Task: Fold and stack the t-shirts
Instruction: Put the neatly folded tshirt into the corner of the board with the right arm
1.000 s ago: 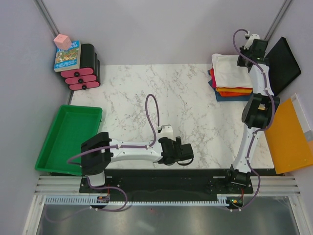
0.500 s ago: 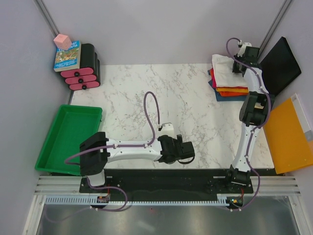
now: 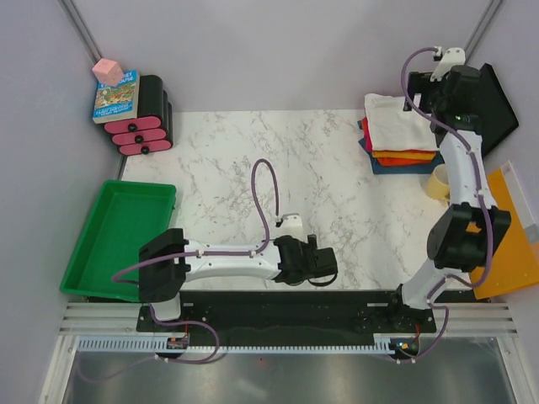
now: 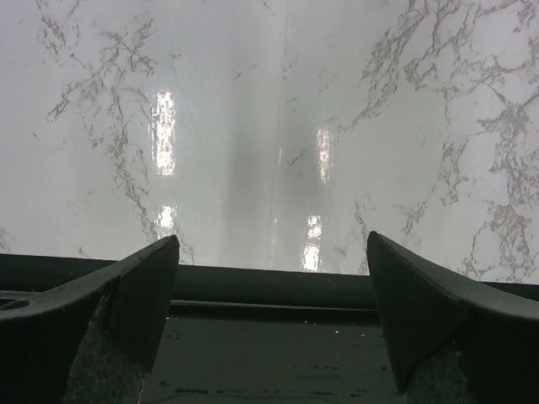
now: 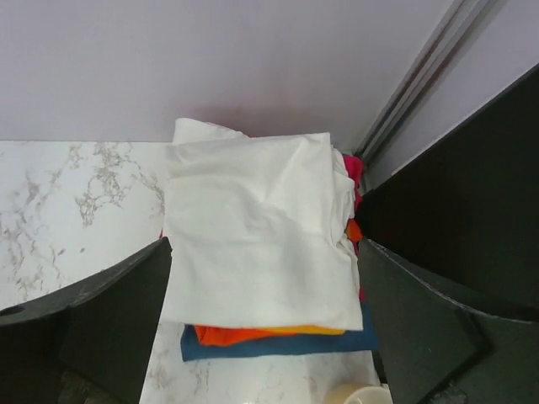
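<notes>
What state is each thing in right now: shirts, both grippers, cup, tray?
white t-shirt: folded, on top of the others.
orange t-shirt: folded, under the white one.
magenta t-shirt: among the others, only an edge shows.
blue t-shirt: folded, at the bottom.
left gripper: open, holding nothing.
right gripper: open, holding nothing, above the white t-shirt.
cup: upright.
green tray: nothing in it.

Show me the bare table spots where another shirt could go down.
Widest bare marble lies between the black drawers and the shirt stack. More lies between the left gripper and the cup. The far right corner is crowded.
</notes>
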